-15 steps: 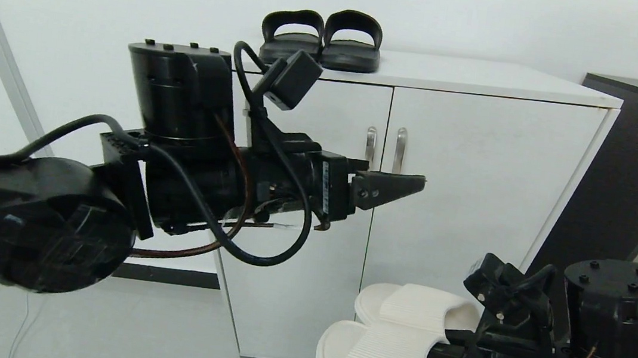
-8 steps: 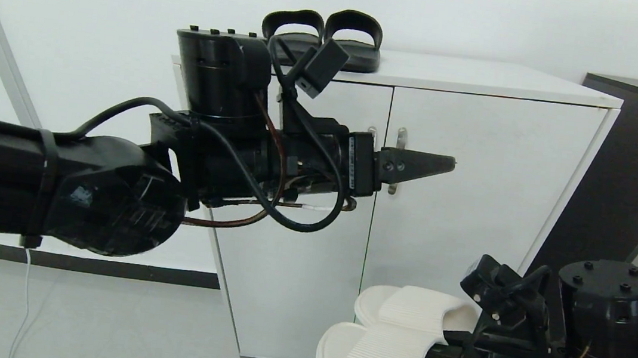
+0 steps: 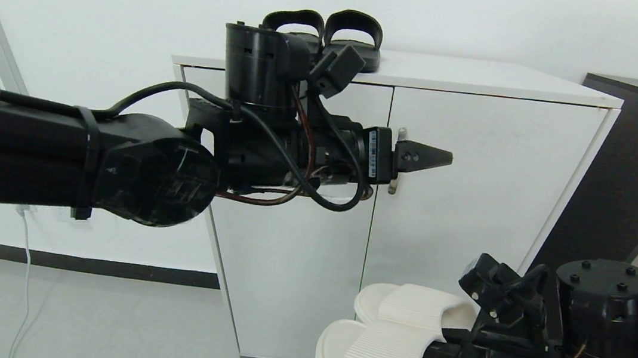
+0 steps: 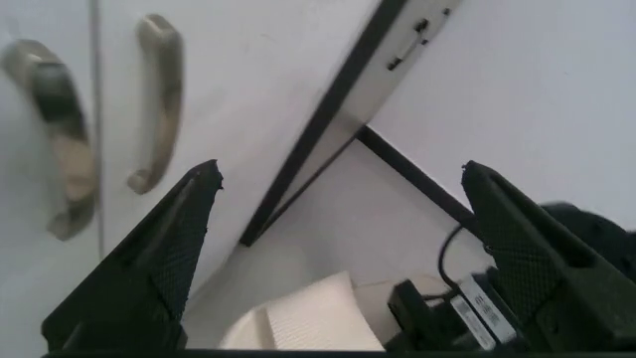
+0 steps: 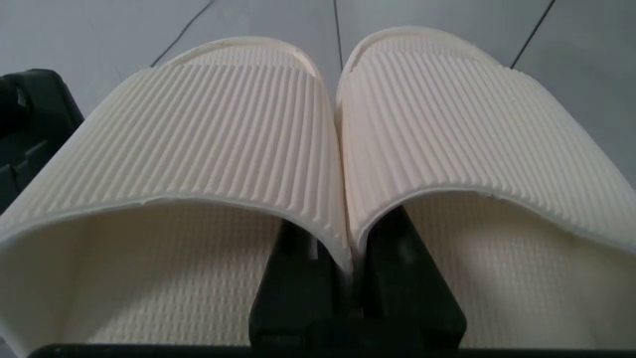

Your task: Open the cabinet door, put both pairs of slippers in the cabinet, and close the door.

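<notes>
The white cabinet (image 3: 487,180) has both doors shut, with two metal handles (image 3: 401,133) at the centre seam. A pair of black slippers (image 3: 335,37) rests on its top. My left gripper (image 3: 447,157) hovers just in front of the handles (image 4: 159,99), open (image 4: 343,189), with nothing between its fingers. Low at the cabinet's right front, my right gripper (image 5: 353,268) is shut on a pair of cream ribbed slippers (image 3: 390,343), pinching their inner sides (image 5: 338,149) together. The left arm hides the left door's handle in the head view.
A dark grey panel (image 3: 625,178) stands against the cabinet's right side. A white cable (image 3: 24,289) hangs down the wall at the left. Grey floor (image 3: 98,328) lies open to the left of the cabinet.
My left arm has pushed forward a little, keeping its gripper at about handle height. The right arm with the cream slippers has hardly moved.
</notes>
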`<state>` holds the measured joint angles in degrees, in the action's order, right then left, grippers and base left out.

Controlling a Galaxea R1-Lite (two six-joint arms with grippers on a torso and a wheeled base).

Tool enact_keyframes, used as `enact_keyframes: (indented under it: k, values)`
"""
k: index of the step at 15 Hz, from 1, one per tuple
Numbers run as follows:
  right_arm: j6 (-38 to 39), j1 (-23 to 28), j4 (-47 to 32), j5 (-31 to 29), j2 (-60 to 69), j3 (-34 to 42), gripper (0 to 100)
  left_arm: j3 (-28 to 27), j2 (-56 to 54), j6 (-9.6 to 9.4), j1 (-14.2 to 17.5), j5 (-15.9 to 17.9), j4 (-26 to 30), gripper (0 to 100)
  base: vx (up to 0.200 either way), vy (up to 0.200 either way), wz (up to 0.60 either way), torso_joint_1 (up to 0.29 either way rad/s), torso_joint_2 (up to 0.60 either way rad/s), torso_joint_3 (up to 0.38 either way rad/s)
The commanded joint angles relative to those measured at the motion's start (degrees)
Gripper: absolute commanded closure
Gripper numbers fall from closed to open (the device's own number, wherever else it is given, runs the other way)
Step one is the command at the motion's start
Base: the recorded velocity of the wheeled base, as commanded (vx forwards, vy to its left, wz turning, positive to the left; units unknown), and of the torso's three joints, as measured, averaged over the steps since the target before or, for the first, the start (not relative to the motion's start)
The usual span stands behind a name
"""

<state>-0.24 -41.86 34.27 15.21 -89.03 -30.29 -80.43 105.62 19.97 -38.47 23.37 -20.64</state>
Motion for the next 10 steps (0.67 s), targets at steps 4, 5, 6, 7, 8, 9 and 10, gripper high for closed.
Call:
enact_keyframes:
  k: [4,5,6,7,8,9,10]
  values:
    - [-0.02,0.03,0.01,-0.01,-0.18,0.15,100,-8.34,5.39,-0.19,0.24,-5.44,5.52,0,0.000,0.000,0.00,0.000,0.00,0.000]
    - [-0.02,0.03,0.01,-0.01,-0.27,0.15,100,-8.86,6.00,-0.63,0.24,-5.97,5.70,0,0.000,0.000,0.00,0.000,0.00,0.000]
    - [-0.02,0.03,0.01,-0.01,-0.27,0.15,100,-9.30,6.79,-1.34,0.24,-6.67,5.79,0,0.000,0.000,0.00,0.000,0.00,0.000]
    - [-0.02,0.03,0.01,-0.01,-0.18,0.24,100,-9.57,7.06,-1.69,0.24,-6.93,5.79,0,0.000,0.000,0.00,0.000,0.00,0.000]
    - [-0.02,0.03,0.10,-0.10,-0.01,0.15,100,-10.01,7.58,-1.95,0.33,-7.37,5.79,0,0.000,0.000,0.00,0.000,0.00,0.000]
    - [-0.02,0.03,0.01,-0.10,0.08,0.15,100,-10.53,8.02,-2.04,0.42,-7.72,5.79,0,0.000,0.000,0.00,0.000,0.00,0.000]
    - [-0.02,0.03,0.10,-0.10,0.17,0.15,100,-11.76,9.17,-2.04,0.77,-8.08,5.87,0,0.000,0.000,0.00,0.000,0.00,0.000]
